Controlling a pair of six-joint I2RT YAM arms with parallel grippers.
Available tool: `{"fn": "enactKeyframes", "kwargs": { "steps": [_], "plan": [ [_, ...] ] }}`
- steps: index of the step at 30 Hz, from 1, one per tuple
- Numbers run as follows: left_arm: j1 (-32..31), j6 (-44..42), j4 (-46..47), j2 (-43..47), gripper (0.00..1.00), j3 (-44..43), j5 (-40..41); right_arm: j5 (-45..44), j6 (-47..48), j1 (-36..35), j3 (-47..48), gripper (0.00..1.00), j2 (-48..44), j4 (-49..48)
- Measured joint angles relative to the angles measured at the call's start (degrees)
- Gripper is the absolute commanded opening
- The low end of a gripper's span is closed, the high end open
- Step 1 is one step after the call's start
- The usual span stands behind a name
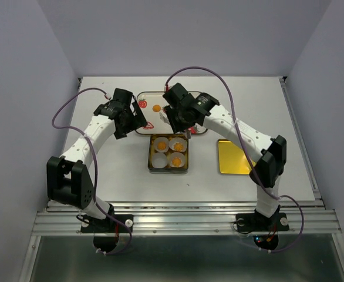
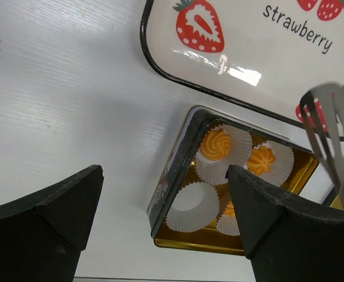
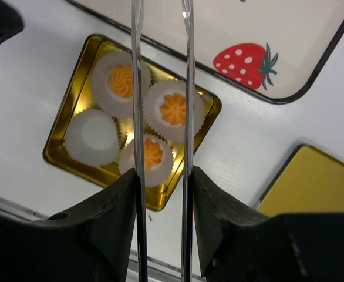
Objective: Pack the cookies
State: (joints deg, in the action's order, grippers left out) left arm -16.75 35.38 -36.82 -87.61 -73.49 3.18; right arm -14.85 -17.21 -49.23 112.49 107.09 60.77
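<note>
Three orange cookies (image 3: 122, 80) (image 3: 173, 108) (image 3: 152, 153) sit in white paper cups inside the gold tin (image 1: 168, 170). The tin's fourth cup (image 3: 93, 136) is empty. One more cookie (image 1: 156, 108) lies on the strawberry tray (image 1: 199, 130) behind the tin. My right gripper (image 3: 163, 176) is shut on metal tongs (image 3: 138, 88), whose two arms stand apart over the tin with nothing between them. My left gripper (image 2: 163, 170) hangs open beside the tin's left edge and holds nothing. In the left wrist view the empty cup (image 2: 192, 202) lies nearest, and the tongs' tips (image 2: 333, 135) show at the right.
A flat gold lid (image 1: 235, 156) lies on the white table to the right of the tin. The tray (image 2: 260, 53) has a black rim and red strawberry prints. Grey walls close in the table on three sides.
</note>
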Motion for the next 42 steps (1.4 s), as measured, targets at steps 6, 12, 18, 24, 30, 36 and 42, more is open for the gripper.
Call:
{"fn": "enactKeyframes", "kwargs": {
  "steps": [6, 12, 18, 24, 30, 36, 42],
  "plan": [
    [1.88, 1.09, 0.57, 3.32, 0.99, 2.4, -0.02, 0.22, -0.44, 4.85, 3.1, 0.47, 8.63, -5.16],
    [3.17, 1.38, 1.36, 3.96, 0.99, 4.15, -0.09, 0.76, 0.76, 6.73, 6.82, 0.48, 14.12, -9.03],
    [3.39, 1.6, 1.57, 3.96, 0.99, 5.55, -0.63, 2.51, 2.05, 6.82, 8.7, 0.48, 18.01, -12.52],
    [3.72, 1.51, 1.92, 3.96, 0.99, 5.55, -0.74, 3.41, 2.95, 6.86, 10.45, 0.5, 21.51, -15.17],
    [4.31, 1.53, 1.9, 3.96, 0.99, 5.62, -0.72, 3.28, 3.52, 6.86, 10.91, 0.52, 22.71, -15.87],
    [4.72, 1.51, 1.86, 3.96, 0.99, 5.62, -0.72, 3.13, 3.93, 6.86, 10.91, 0.53, 22.71, -16.31],
    [4.9, 1.49, 1.86, 3.96, 0.99, 5.62, -0.57, 2.8, 4.42, 6.86, 10.91, 0.53, 22.77, -16.33]
  ]
}}
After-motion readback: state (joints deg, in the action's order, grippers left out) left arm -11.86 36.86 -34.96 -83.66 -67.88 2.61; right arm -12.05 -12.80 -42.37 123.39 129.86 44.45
